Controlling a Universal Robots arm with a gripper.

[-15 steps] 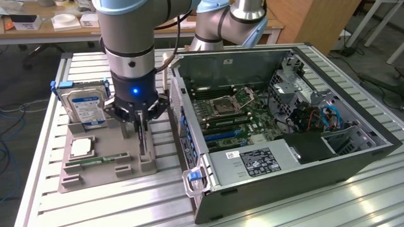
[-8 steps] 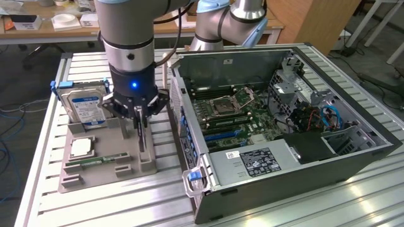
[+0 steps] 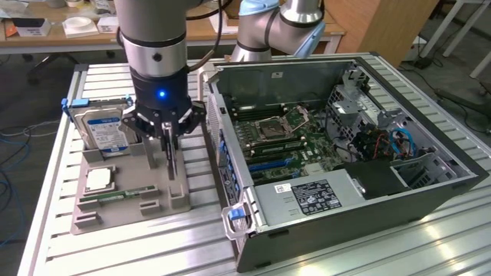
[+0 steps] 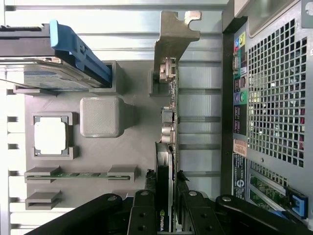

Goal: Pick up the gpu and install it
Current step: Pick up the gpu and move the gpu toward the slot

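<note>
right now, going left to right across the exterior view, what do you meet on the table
hard drive -> gripper closed on the gpu -> open computer case

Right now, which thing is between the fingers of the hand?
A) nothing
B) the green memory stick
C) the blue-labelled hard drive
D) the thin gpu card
D: the hand is closed on both sides of the gpu card, which stands on edge at the grey tray.
</note>
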